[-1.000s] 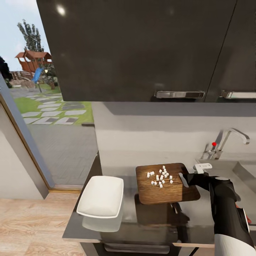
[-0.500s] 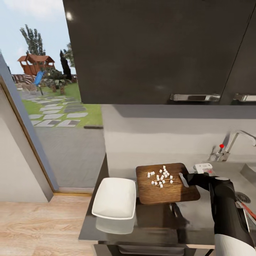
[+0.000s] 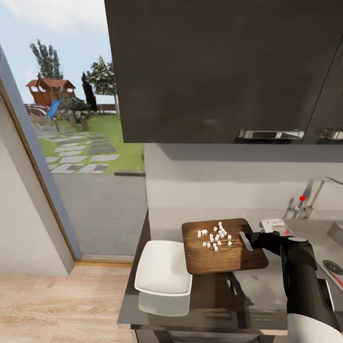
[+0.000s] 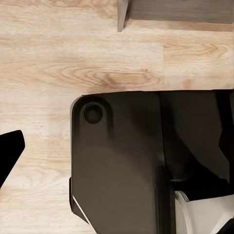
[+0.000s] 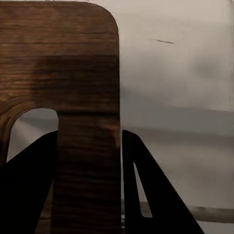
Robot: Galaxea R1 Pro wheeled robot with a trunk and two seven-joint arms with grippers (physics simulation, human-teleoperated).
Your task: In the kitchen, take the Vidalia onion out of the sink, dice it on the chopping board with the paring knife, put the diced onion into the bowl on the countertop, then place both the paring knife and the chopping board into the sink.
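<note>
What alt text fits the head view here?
The right tool grips a wooden board by its edge, holding it level above the counter, with white onion bits on top. A white bowl sits beside it; the tap is further right.

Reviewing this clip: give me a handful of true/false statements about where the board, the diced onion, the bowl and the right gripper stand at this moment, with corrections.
1. The diced onion lies on the chopping board. True.
2. The bowl already holds onion bits. False: it is empty.
3. The right gripper grips the board at its handle end. True; the right wrist view shows its fingers on either side of the handle strip.
4. The board lies in the sink. False: it is held above the countertop, casting a shadow below.
5. The bowl sits on the board's sink side. False: it sits on the opposite side, toward the window.
</note>
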